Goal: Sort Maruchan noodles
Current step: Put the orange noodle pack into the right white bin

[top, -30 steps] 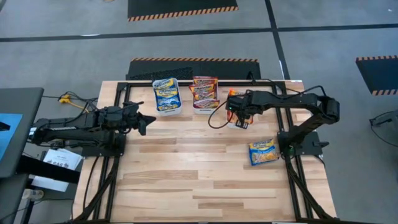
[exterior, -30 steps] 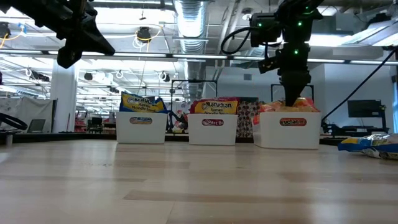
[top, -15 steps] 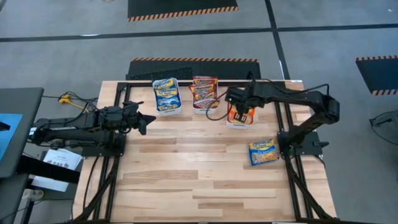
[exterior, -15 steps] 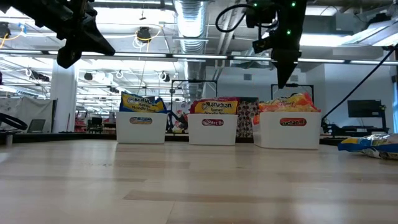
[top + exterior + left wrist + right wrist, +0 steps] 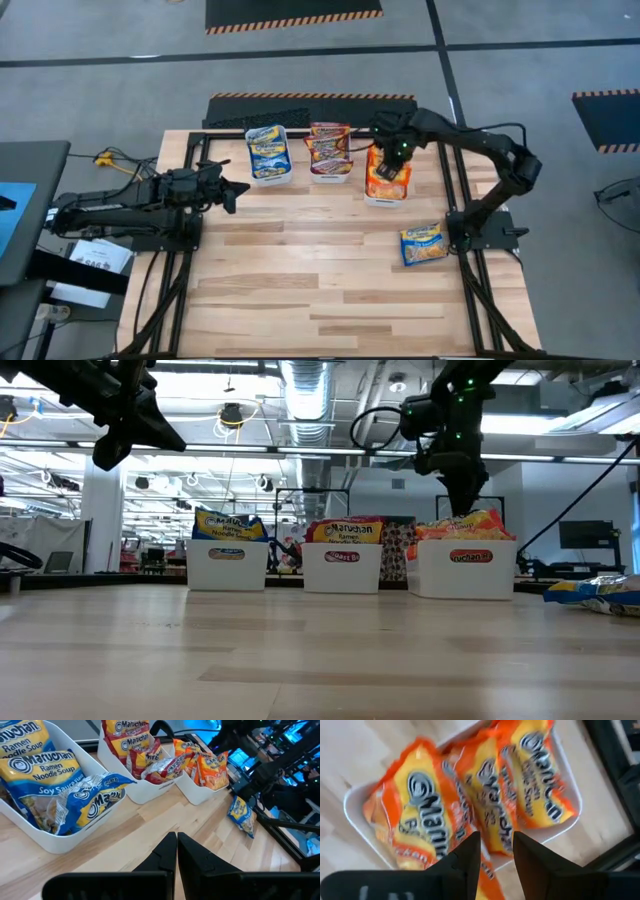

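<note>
Three white bins stand in a row at the table's far side. The left bin (image 5: 268,178) holds blue Maruchan packets (image 5: 45,767), the middle bin (image 5: 330,177) maroon ones (image 5: 145,757), and the right bin (image 5: 384,200) orange ones (image 5: 485,805). One blue packet (image 5: 423,245) lies flat on the table near the right arm's base. My right gripper (image 5: 495,837) hangs open above the orange bin, pointing down, with nothing between its fingers. My left gripper (image 5: 176,836) is shut and hovers above the table's left side, clear of everything.
Black frame rails (image 5: 470,270) and the right arm's base (image 5: 480,235) stand next to the loose packet. The near half of the wooden table (image 5: 320,300) is bare. A cable (image 5: 345,190) loops down between the middle and right bins.
My right gripper has risen out of the orange bin, where its fingers stood low among the packets, and moved toward the table's far edge, rolling somewhat at the wrist. The orange packets stay in the bin.
</note>
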